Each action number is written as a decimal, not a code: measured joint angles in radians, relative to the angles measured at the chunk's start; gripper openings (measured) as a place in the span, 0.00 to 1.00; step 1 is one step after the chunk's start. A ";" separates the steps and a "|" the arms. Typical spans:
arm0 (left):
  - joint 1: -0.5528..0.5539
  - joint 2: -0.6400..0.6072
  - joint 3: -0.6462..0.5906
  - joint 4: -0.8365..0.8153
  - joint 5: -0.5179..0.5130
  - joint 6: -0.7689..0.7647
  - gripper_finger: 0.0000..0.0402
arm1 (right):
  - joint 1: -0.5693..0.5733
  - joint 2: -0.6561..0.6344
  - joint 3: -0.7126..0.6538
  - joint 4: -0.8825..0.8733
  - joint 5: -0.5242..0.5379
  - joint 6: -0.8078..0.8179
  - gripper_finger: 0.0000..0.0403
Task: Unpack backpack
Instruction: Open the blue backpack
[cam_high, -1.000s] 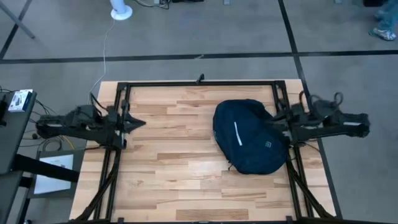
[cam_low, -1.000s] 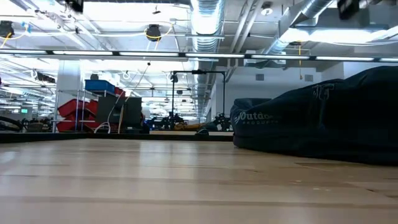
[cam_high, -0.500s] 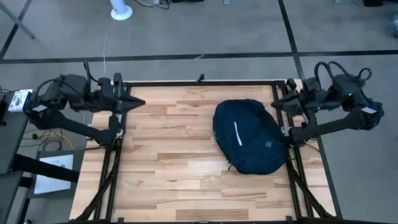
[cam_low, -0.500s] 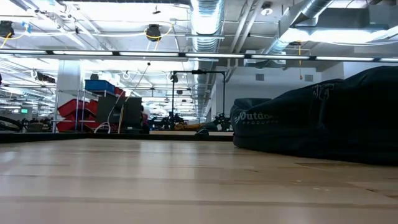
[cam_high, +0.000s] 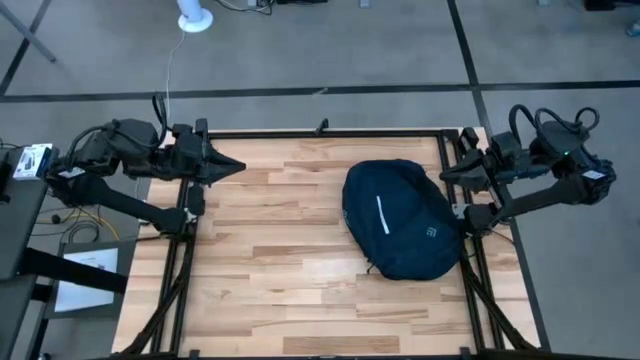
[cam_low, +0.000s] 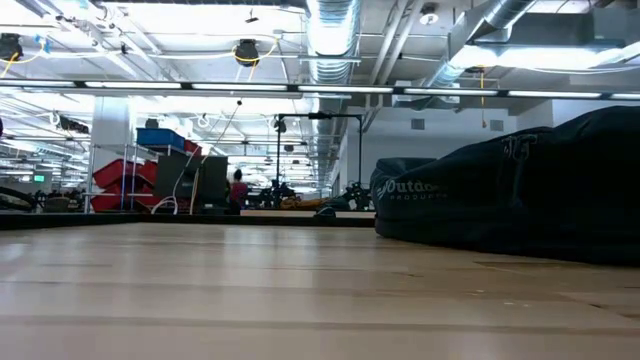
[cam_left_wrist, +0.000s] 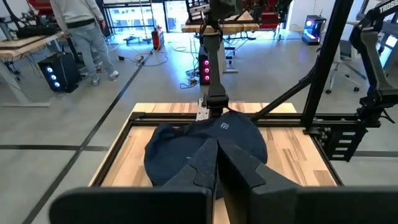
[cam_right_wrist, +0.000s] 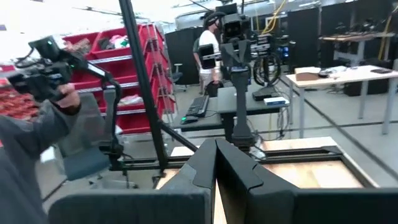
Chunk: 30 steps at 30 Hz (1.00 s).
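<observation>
Left gripper (cam_high: 236, 169), fingers pressed together to a point, hangs over the table's (cam_high: 280, 290) upper-left corner in the high view. Right gripper (cam_high: 445, 172), also closed and empty, sits at the upper-right edge, just beside the backpack (cam_high: 400, 220). One backpack: soft, rounded navy fabric, one white stripe, small white logo, lying right of centre. Table: pale wood planks, black metal frame. Two dark arms.

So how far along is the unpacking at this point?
Nothing looks done: the backpack lies on the table, with nothing unpacked beside it. Nothing is in hand either; the left gripper and right gripper are shut, at opposite table edges. All unpacking remains.
</observation>
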 joint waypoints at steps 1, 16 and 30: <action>0.000 0.001 0.000 0.001 0.000 0.003 0.00 | 0.004 0.000 0.000 0.000 0.000 0.007 0.00; 0.000 0.416 0.000 0.149 0.057 0.086 0.00 | 0.051 0.001 0.000 -0.001 0.000 -0.063 0.00; -0.002 0.826 0.000 0.466 0.101 0.444 0.01 | 0.051 0.001 0.001 -0.050 -0.001 -0.044 0.00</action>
